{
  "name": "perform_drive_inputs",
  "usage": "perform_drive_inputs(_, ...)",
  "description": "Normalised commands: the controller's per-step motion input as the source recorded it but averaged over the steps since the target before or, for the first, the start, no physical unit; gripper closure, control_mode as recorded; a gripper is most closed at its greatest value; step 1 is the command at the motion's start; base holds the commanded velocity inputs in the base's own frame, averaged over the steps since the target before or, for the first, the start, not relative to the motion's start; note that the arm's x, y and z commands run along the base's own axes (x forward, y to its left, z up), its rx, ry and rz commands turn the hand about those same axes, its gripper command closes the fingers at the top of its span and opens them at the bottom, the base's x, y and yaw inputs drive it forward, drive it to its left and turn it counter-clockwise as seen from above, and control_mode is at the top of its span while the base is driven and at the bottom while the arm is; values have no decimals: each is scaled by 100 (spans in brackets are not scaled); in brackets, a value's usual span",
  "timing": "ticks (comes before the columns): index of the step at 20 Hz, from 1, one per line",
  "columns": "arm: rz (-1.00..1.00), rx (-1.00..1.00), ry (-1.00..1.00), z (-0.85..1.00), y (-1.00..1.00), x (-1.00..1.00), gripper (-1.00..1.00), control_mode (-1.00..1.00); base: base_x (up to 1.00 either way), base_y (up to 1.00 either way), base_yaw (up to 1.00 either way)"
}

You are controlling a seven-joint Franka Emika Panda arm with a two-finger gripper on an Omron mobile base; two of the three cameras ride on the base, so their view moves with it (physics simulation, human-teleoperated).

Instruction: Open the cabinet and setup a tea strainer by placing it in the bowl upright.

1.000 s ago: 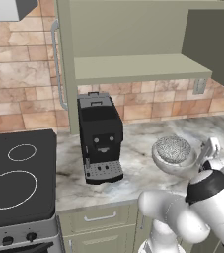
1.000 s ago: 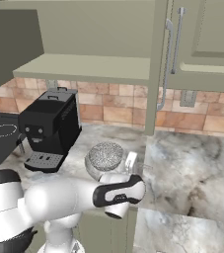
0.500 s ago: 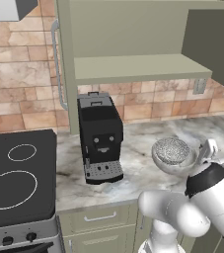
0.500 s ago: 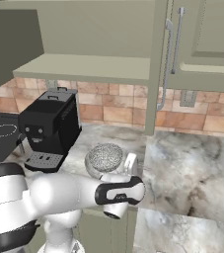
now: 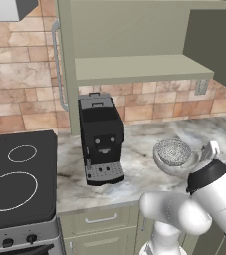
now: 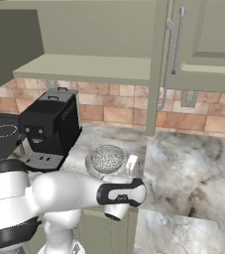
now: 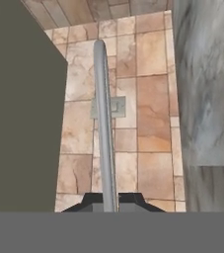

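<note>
Right base view shows you the tea strainer [image 6: 107,158] sitting in the bowl [image 6: 91,164] on the worktop [image 6: 193,173], just left of your hand [image 6: 132,165], whose fingers are closed on the strainer's handle.

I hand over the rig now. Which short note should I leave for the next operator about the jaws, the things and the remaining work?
Gripper: jaws shut, just right of the bowl; they hold the strainer's handle.
Cabinet: open, shelf bare.
Tea strainer: sits in the bowl on the counter, right of the coffee machine.
Done: cabinet opened, strainer in bowl.
Left: check it stands upright, then move the arm away.
</note>
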Motion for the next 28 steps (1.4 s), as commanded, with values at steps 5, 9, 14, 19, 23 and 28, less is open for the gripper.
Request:
perform_drive_inputs(5, -1, 0, 0, -7, -8, 0, 100, -100, 0, 0, 0)
perform_drive_inputs(9, -1, 0, 0, -12, -8, 0, 100, -100, 0, 0, 0)
perform_drive_inputs(14, 0, 0, 0, -15, 0, 0, 100, -100, 0, 0, 0)
perform_drive_inputs(19, 0, 0, 0, -9, 1, 0, 100, -100, 0, 0, 0)
perform_drive_inputs(23, 0, 0, 0, 0, 0, 0, 100, -100, 0, 0, 0)
perform_drive_inputs(28, 0, 0, 0, 0, 0, 0, 100, -100, 0, 0, 0)
